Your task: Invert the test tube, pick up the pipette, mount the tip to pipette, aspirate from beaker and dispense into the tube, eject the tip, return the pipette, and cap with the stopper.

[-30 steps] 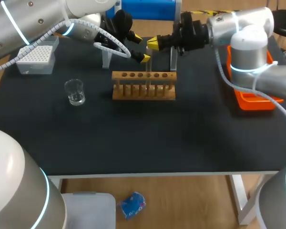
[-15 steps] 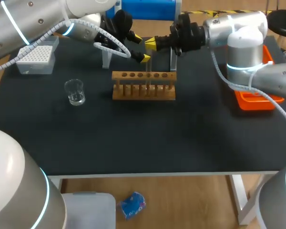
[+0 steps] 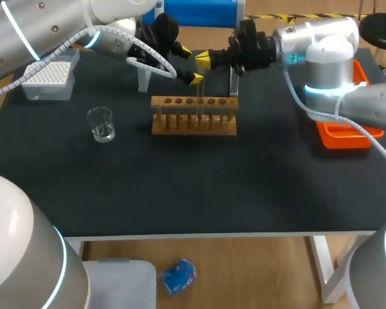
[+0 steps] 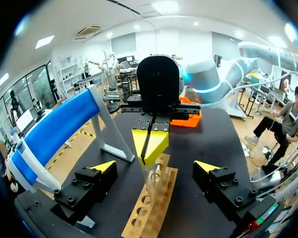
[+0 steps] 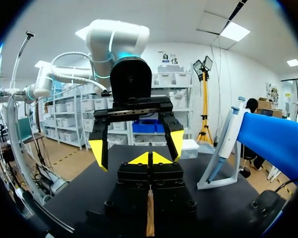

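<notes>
**Test tube hanging upright between the left gripper's spread fingers**

The right gripper point(image 4: 150, 146) has its yellow tips pressed together, pinching the top end of a glass test tube point(image 4: 151, 176). The tube hangs with its long axis vertical, its lower end down in a hole of a wooden rack point(image 4: 161, 198). The left gripper point(image 4: 155, 166) faces it head-on, spread wide, one finger on either side of the tube and neither touching it. The tube lies straight ahead of the left gripper, so a plain squeeze looks enough to take it for turning over.
</notes>
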Controlling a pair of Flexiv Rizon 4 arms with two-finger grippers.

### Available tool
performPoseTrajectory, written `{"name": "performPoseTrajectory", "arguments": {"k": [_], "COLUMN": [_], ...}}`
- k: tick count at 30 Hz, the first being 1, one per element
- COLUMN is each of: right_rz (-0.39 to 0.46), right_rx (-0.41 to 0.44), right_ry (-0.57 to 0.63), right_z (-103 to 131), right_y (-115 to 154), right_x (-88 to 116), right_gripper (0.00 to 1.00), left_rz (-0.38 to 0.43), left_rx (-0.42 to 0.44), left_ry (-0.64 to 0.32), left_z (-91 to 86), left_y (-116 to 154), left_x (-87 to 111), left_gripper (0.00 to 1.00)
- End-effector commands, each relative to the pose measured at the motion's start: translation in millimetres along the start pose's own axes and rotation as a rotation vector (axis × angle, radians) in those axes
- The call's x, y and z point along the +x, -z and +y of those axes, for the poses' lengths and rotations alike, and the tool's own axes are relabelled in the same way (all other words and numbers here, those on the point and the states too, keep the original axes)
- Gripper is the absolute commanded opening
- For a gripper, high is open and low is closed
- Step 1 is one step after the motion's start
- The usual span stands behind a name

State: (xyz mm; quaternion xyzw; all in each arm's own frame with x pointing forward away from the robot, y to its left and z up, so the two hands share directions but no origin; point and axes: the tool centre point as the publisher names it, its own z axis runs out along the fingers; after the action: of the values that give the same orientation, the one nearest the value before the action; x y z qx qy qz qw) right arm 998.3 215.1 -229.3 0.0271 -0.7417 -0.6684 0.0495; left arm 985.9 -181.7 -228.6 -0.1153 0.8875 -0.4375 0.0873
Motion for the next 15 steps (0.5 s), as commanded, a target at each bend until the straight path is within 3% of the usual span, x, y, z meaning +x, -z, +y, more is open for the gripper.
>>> {"name": "performPoseTrajectory", "arguments": {"k": [1,9,15], "right_rz": [0.001,-0.002,-0.001], "right_rx": [0.002,-0.007,-0.02], "right_ry": [-0.007,-0.021,-0.001], "right_z": [-16.9,-23.1,-10.7], "right_y": [-0.4,-2.8,-0.9], "right_x": [-0.9,1.6,2.3], "right_gripper": [0.0,0.0,0.0], "left_rz": [0.015,0.015,0.015], "left_rx": [0.002,0.002,0.002], "left_ry": [-0.002,-0.002,-0.002], "left_z": [0.7,0.7,0.7], "left_y": [0.4,0.4,0.4], "left_x": [-4.3,-4.3,-4.3], "left_gripper": [1.0,1.0,1.0]}}
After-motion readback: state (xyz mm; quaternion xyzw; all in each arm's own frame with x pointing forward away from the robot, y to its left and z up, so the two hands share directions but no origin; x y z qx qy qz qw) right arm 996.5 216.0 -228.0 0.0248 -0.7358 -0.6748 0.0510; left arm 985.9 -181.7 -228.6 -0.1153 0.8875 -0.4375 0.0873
